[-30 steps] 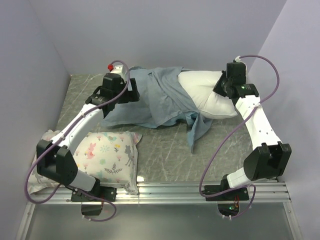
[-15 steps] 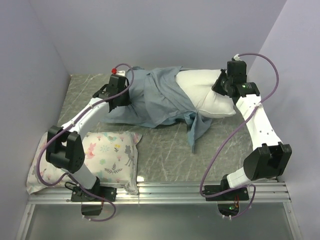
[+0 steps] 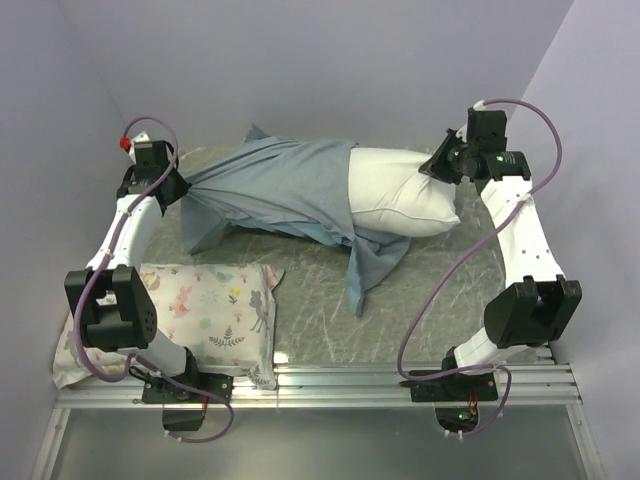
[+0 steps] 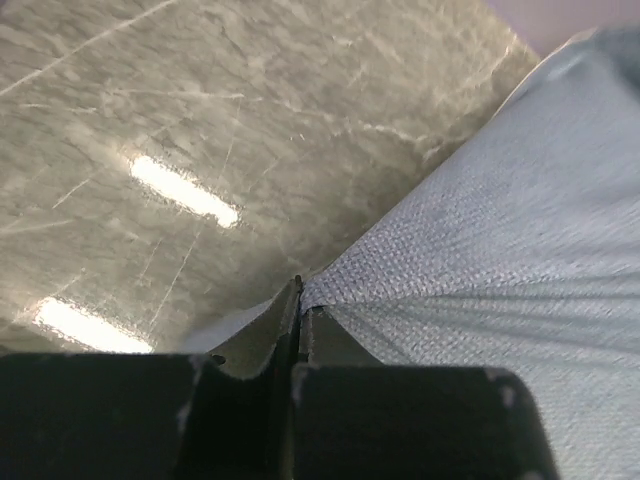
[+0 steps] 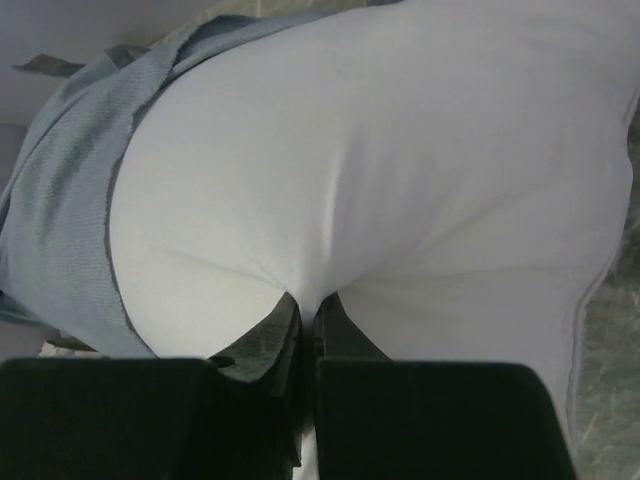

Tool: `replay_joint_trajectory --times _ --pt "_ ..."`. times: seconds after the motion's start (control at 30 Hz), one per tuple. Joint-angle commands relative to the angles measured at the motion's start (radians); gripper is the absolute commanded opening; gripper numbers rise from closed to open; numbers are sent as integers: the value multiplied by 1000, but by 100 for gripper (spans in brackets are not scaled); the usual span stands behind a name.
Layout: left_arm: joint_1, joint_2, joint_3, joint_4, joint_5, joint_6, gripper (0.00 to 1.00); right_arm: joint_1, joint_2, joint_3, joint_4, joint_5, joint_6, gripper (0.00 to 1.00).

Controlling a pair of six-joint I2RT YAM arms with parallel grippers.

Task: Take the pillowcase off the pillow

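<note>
**Top view**
- Pillowcase (image 3: 280, 190): grey-blue. It lies across the far half of the table (image 3: 300, 290), pulled taut from its bunched left end to about the middle of the pillow (image 3: 405, 195). A loose flap trails toward the near side at centre.
- Pillow: white, far right. Its right part is bare and its left end is hidden inside the pillowcase.
- Left gripper (image 3: 178, 190): clamped on the bunched end of the pillowcase, close to the left wall (image 3: 60, 150).
- Right gripper (image 3: 440, 165): pinching the right end of the pillow, near the right wall (image 3: 590, 150).
- Open room: bare table between the flap and the near rail (image 3: 330, 385), at centre and right.
- Printed pillow (image 3: 210, 310): near left corner, partly covered by the left arm.

**Left wrist view**
- Left gripper (image 4: 300, 300): fingers pressed together, with a fold of pillowcase (image 4: 500, 230) nipped between the tips.
- The cloth fans out to the right and is cut off by the frame.
- Glossy table (image 4: 200, 120) is open at upper left.

**Right wrist view**
- Right gripper (image 5: 305, 310): fingers together on a puckered pinch of pillow (image 5: 380, 170).
- Pillowcase (image 5: 70, 190): its edge wraps the pillow's far left side.
- A sliver of table (image 5: 620, 380) shows at the right.
- The seam tag cannot be made out.
</note>
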Motion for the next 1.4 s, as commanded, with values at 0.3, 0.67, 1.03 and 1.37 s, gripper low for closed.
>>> replay_joint_trajectory --times 0.3,0.67,1.03,1.37 --pt "101 61 139 67 -48 13 7 -120 -95 -24 140 127 -25 0" --pt "6 -63 107 74 -26 68 79 -37 -171 -125 152 121 -54 64" --pt "-149 -114 190 90 -40 120 93 95 56 39 112 132 -70 76" --pt "-322 198 435 75 162 236 98 325 254 -158 258 225 -56 77"
